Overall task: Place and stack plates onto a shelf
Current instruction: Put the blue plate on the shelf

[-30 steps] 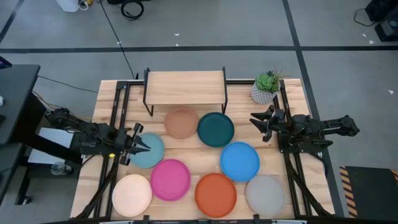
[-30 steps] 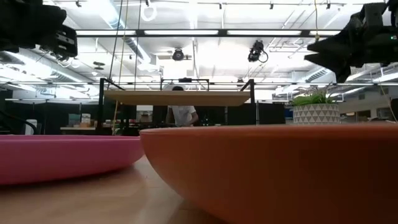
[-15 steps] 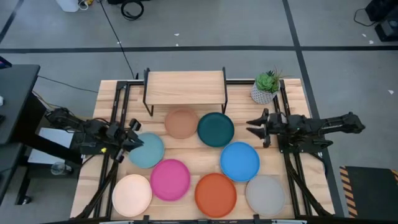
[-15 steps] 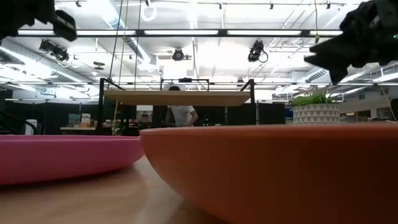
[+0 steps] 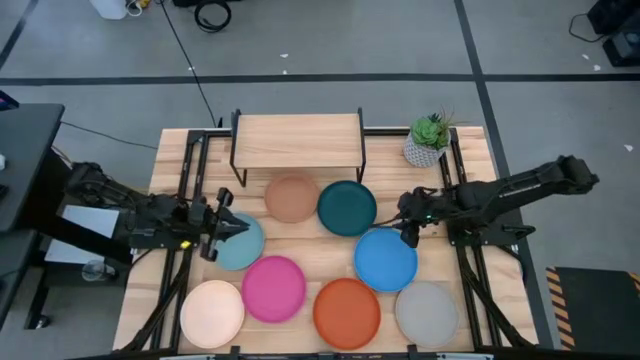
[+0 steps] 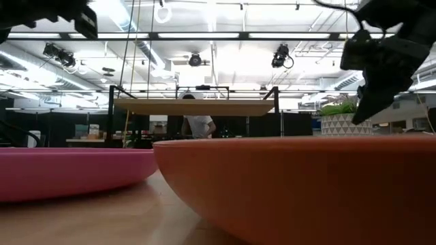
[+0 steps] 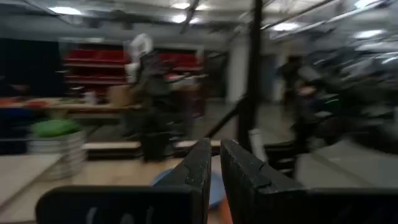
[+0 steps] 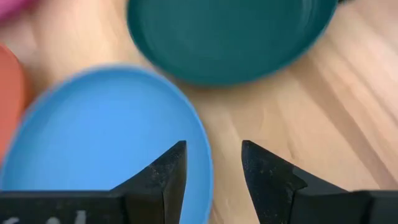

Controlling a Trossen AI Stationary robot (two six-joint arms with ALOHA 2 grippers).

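Eight plates lie flat on the tabletop: tan (image 5: 291,198), dark teal (image 5: 347,207), light teal (image 5: 243,247), bright blue (image 5: 385,260), pink (image 5: 273,288), orange (image 5: 346,311), cream (image 5: 212,312) and grey (image 5: 426,312). The shelf (image 5: 297,140) stands bare at the far edge. My right gripper (image 5: 408,228) is open and tipped downward over the bright blue plate's far right rim (image 8: 202,149), one finger on each side of it, apart from it. My left gripper (image 5: 225,228) hovers shut over the light teal plate's left edge.
A potted plant (image 5: 428,140) stands at the table's far right corner beside the shelf. The dark teal plate (image 8: 230,37) lies just beyond the right gripper. Black frame rails run along both table sides. In the low view a person shows in the room behind the shelf (image 6: 194,105).
My right gripper has moved toward the table's left and near edge and tipped downward, coming down over the bright blue plate's far right rim. My left gripper drew back toward the left edge, then came forward again over the light teal plate. No plate has moved.
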